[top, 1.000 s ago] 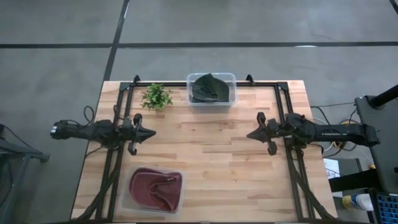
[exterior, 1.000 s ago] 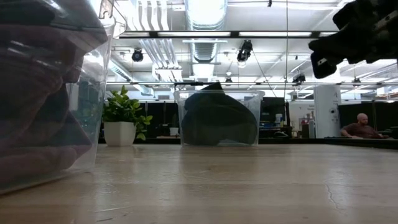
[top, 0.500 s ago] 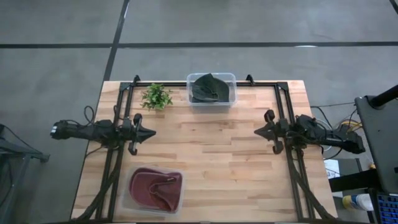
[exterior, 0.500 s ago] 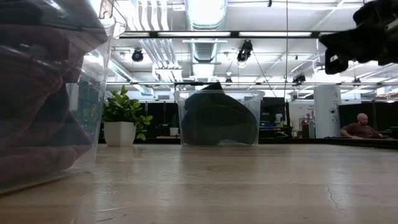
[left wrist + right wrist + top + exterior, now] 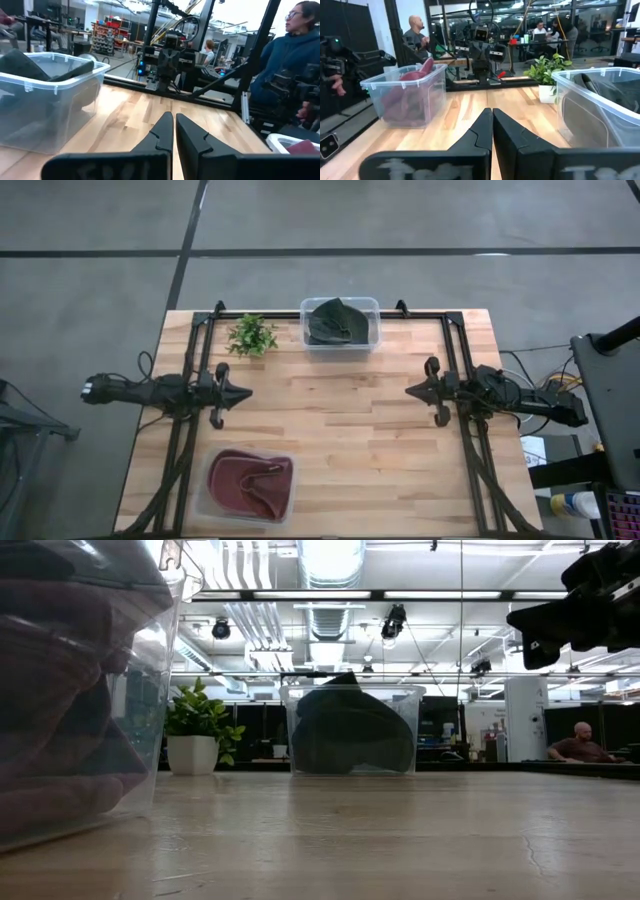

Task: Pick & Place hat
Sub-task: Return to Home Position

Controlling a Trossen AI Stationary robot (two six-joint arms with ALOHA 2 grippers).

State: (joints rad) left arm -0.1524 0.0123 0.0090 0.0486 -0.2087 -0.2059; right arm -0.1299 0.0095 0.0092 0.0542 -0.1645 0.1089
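— Where are your pincers?
— My left gripper (image 5: 243, 393) hangs over the table's (image 5: 340, 430) left side, fingers pressed together, holding nothing. My right gripper (image 5: 410, 391) hangs over the right side, likewise closed and empty.
— And the red caps (image 5: 250, 480)?
— Heaped in the clear bin (image 5: 203, 492) at the table's edge on my left arm's side. Probably several; I can't count them.

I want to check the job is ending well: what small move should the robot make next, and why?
Probably just rest the shut right gripper at its edge of the table, opposite the shut left gripper. No cap lies loose: the red caps are in the bottom bin, a dark cap in the top bin.
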